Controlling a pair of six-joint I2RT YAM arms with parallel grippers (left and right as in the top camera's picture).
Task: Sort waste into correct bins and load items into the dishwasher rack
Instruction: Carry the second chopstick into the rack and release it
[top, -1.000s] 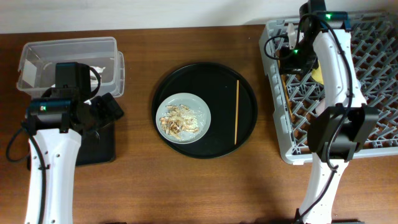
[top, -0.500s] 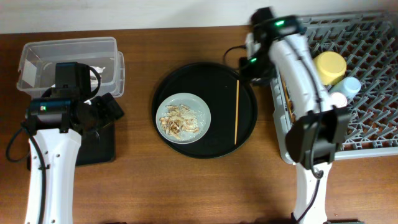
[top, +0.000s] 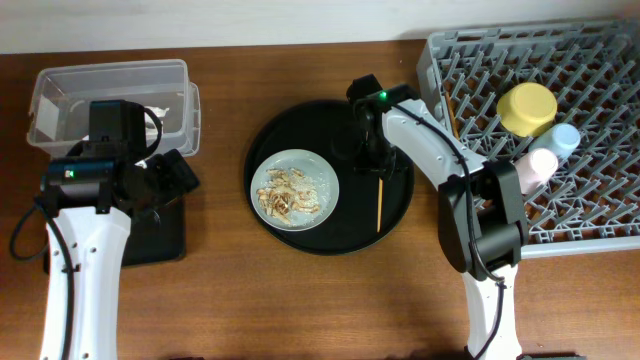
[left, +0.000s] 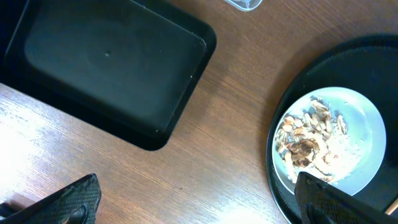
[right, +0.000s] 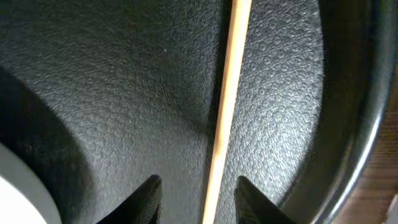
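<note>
A grey lattice dishwasher rack is seen at upper right, a yellow bowl lodged in it. At centre, a pebbled round black tray is occupied by a pale plate of flaky scraps and a wooden chopstick. The right hand is poised over the chopstick, fingers parted astride it, nothing gripped. The left hand is held wide open, empty, above the wood-grain bench.

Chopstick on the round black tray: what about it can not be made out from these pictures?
Upper end of the chopstick: overhead, hidden under the right gripper.
Both ends: right wrist, cut off by the frame edges.
</note>
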